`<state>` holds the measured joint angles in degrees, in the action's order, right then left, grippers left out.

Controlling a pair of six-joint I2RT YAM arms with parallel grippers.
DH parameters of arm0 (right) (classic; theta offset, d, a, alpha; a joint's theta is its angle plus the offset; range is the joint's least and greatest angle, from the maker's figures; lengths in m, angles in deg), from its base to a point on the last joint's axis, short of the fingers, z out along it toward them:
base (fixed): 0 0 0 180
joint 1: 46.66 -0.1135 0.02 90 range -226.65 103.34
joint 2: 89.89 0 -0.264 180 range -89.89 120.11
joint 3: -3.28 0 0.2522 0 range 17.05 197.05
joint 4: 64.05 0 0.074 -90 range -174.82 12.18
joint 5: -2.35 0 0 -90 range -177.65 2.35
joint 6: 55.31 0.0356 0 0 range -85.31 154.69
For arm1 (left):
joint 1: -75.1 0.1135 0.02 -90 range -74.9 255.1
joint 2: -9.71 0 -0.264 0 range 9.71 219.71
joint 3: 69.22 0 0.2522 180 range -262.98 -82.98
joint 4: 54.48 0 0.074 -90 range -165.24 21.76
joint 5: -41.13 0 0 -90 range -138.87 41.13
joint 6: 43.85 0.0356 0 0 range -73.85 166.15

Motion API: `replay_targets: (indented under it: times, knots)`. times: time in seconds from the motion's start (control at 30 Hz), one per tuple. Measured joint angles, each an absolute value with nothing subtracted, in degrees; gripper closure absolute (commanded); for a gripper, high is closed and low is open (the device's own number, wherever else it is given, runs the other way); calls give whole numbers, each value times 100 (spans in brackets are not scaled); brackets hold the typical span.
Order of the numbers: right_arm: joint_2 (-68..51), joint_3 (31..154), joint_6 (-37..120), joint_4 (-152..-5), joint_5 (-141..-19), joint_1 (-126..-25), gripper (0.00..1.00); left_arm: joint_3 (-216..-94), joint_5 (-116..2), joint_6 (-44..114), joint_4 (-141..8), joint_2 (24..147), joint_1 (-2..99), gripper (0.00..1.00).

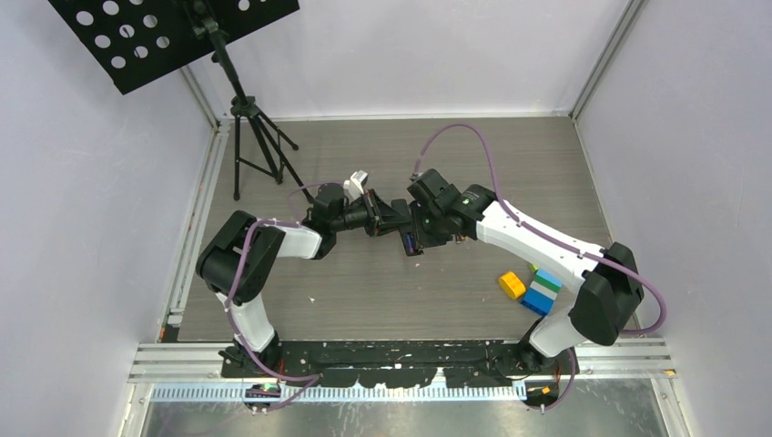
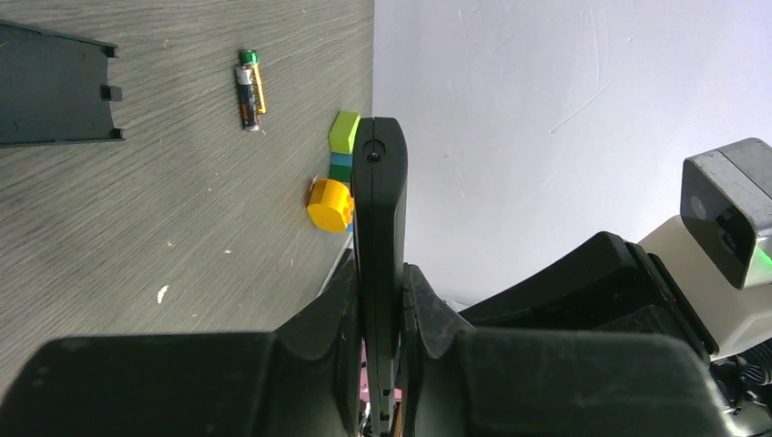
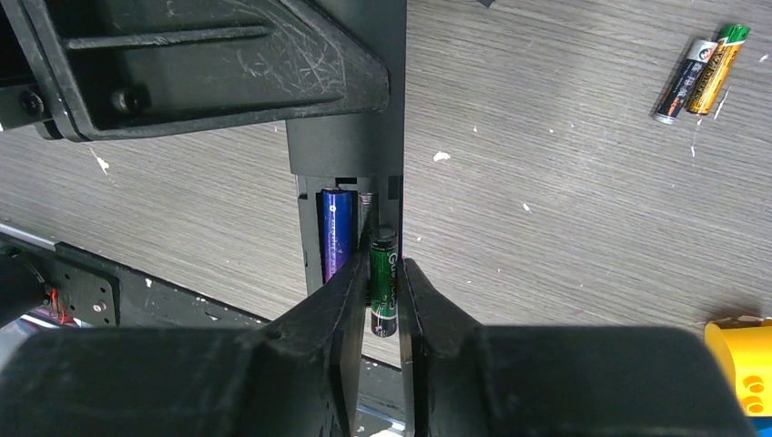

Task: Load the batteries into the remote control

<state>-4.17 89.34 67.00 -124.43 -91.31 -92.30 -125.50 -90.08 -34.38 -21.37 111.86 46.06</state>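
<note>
Dark green cylindrical battery (image 3: 383, 296), pinched between narrowly parted fingers of right gripper (image 3: 382, 271), partway into black plastic remote control (image 3: 346, 150) beside seated purple-blue cell (image 3: 336, 232). Left gripper (image 2: 378, 287), clamped tight, steadies remote flat for access.

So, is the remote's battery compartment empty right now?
No: a purple-blue battery sits inside the remote, beside the green battery that the right end effector holds.
</note>
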Motion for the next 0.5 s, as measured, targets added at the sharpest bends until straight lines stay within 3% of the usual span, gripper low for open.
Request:
replay_targets:
  times: [0.5]
  knots:
    - [-605, 8934, 6855, -12333, -8971, -9237, 73, -12550, -8899, -3417, -2222, 11188, 4596, 100]
